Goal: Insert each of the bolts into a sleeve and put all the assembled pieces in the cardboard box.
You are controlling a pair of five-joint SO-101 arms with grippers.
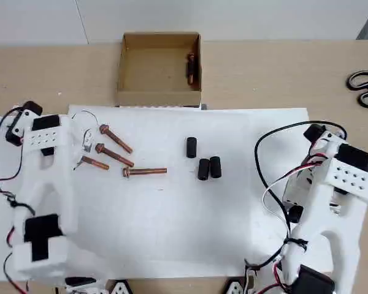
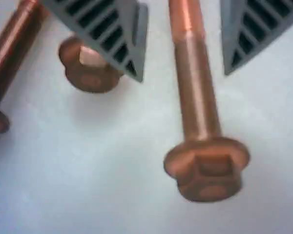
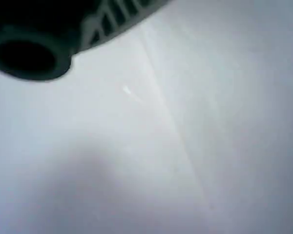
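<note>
Straddling a smooth copper flanged bolt point(image 2: 198, 97), the left gripper point(image 2: 181, 75) has ribbed grey fingers point(image 2: 107, 29) spread.

No text, label, number or sign is legible — none on the cardboard box point(image 1: 159, 97), the sleeves point(image 1: 203, 168), or the head of the bolt point(image 2: 207, 170) lying between the left gripper's point(image 2: 181, 70) fingers.

the left gripper point(image 2: 181, 70) hangs low over the white sheet point(image 2: 88, 195), its ribbed grey fingers point(image 2: 107, 29) spread either side of a copper bolt point(image 2: 198, 107), whose flanged hex head faces the camera. a second bolt point(image 2: 85, 73) lies just beside one finger, a third bolt point(image 2: 10, 53) beyond it.
</note>
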